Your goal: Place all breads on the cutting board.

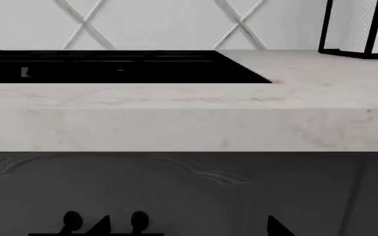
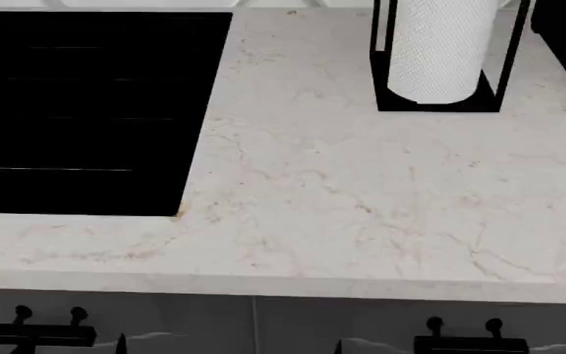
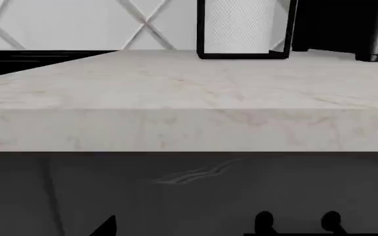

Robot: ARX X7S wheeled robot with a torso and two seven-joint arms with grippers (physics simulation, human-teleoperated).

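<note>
Both grippers, left [image 2: 42,333] and right [image 2: 470,341], sit low before the pale marble counter [image 2: 362,199]; their opening cannot be told, and neither visibly holds anything.

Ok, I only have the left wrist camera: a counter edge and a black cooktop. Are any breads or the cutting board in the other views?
Observer: No. The head view shows only the pale marble countertop, the flat black cooktop and a white paper towel roll in a black wire holder. There are no breads and no cutting board.
Operator: Is there anything past that holder?
Observer: In the right wrist view, a tall black appliance stands on the counter beside it.
Operator: Where's the right tool?
Observer: The right tool sits low, below the counter edge, in front of the dark grey cabinet front. I can't tell if it is open or shut.
</note>
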